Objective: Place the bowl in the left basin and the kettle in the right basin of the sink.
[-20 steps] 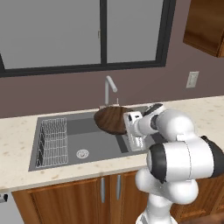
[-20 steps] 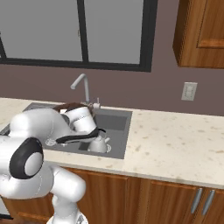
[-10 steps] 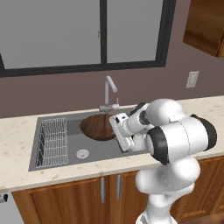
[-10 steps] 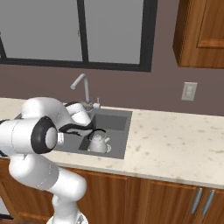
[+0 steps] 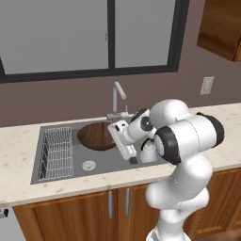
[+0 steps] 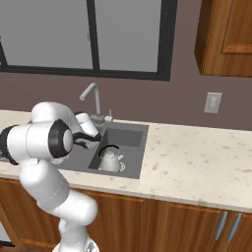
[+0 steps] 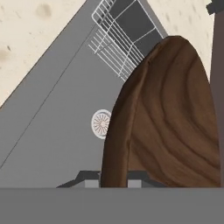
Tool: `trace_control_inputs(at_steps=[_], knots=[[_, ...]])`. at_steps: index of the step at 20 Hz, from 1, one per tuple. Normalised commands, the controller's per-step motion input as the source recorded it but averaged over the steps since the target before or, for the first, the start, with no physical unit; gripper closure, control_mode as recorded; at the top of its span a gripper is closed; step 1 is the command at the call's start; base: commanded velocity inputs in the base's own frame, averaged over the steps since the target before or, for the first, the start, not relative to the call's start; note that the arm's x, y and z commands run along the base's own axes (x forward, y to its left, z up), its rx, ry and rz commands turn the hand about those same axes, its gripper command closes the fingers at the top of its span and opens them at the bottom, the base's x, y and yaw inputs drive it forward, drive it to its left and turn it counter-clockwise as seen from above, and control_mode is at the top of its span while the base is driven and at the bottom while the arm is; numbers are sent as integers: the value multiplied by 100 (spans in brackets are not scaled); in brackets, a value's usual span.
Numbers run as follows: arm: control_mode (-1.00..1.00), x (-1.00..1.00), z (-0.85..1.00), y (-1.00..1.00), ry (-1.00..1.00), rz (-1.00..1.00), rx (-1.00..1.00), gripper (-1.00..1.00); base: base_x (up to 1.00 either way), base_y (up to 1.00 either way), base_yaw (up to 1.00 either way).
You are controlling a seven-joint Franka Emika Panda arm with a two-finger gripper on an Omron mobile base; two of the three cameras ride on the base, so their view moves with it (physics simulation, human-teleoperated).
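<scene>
- The bowl [image 5: 97,135] sits low in the left basin [image 5: 70,162], at centre-left of the left base view, the tool [image 5: 117,137] clamped on its rim at the edge nearest the divider.
- In the hand view the bowl [image 7: 168,118] rises edge-on from the bottom edge toward the upper right, its rim caught between the two tips; the drain [image 7: 102,123] lies left of it and the wire rack [image 7: 120,33] beyond, at top centre.
- The release turns on one relation: the bowl lies left of the tool, over the basin floor, between the rack [image 5: 56,153] and the divider. Whether it already rests on the floor cannot be told.
- The kettle [image 6: 110,161] stands upright in the right basin [image 6: 123,147], centre-left of the right base view, just right of the arm.
</scene>
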Motion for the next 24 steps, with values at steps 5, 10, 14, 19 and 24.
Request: trace_control_inputs(at_steps=[5,10,14,19,24], knots=[[-100,37,-21,9,4,1,-6,100,0,0,0],[-100,27,-31,0,2,0,-11,100,0,0,0],[-100,48,-41,11,1,0,-9,100,0,0,0],[-100,58,-40,12,0,0,-2,100,0,0,0],[-100,66,-37,13,0,0,0,100,0,0,0]])
